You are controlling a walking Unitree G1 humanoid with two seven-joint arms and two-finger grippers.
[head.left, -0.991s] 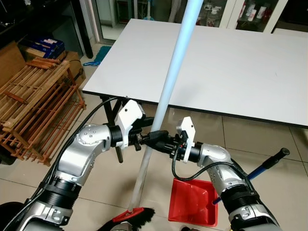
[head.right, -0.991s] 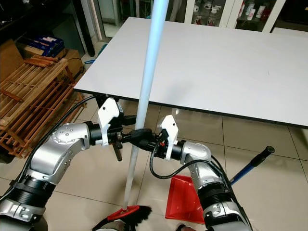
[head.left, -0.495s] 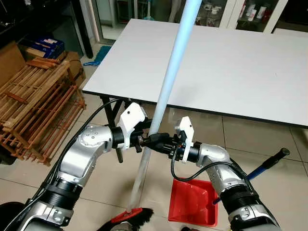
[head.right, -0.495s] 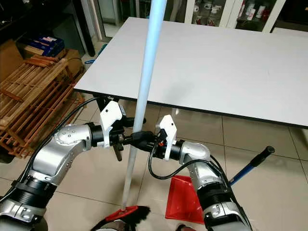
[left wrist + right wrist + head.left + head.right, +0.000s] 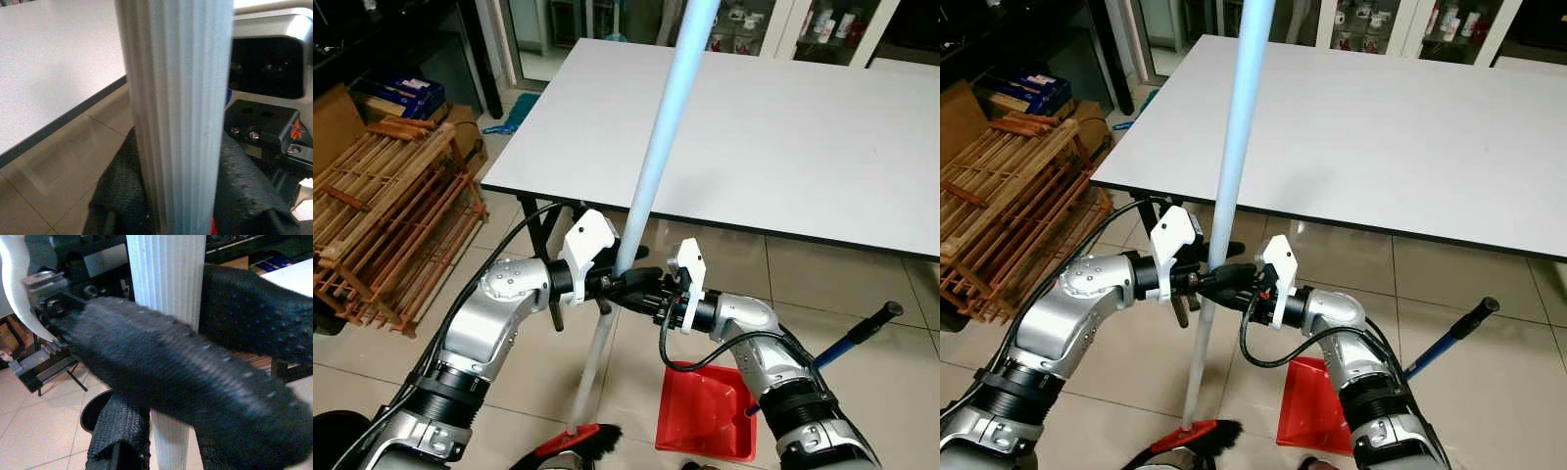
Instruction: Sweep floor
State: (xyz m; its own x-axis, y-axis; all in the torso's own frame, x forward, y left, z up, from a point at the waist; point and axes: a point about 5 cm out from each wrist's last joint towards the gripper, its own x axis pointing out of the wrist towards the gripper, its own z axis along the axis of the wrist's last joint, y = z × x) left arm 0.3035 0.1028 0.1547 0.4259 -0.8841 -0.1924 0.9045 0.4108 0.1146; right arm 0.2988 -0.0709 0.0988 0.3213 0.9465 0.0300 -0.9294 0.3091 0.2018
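1. Broom pole (image 5: 651,162): a long, pale blue ribbed shaft that runs from the top centre of the head views down toward the lower centre. Its long axis stands nearly upright, leaning so that the top tilts toward the upper right and the foot sits lower left.
2. At its foot, the red broom head (image 5: 570,441) with dark bristles rests on the beige tile floor (image 5: 529,362) at the bottom edge of the frame.
3. The left gripper (image 5: 607,282) reaches in from the left at mid-frame, and its black fingers (image 5: 117,191) are clamped on the pole, one on each side.
4. The right gripper (image 5: 631,286) comes in from the right at the same height, its textured black fingers (image 5: 161,372) closed around the same stretch of shaft, so the two grippers meet at the pole.
5. In both wrist views the ribbed pole runs straight through the middle, flanked by dark finger pads.
6. Just right of the broom head, in the lower centre-right, a red dustpan (image 5: 705,411) lies on the tiles, with its blue, black-tipped handle (image 5: 862,328) angled toward the right edge.
7. Behind the pole, a white table (image 5: 783,127) with a dark edge spans the upper half of the frame.
8. At the left edge stands a slatted wooden rack (image 5: 386,215), with cardboard boxes above it.
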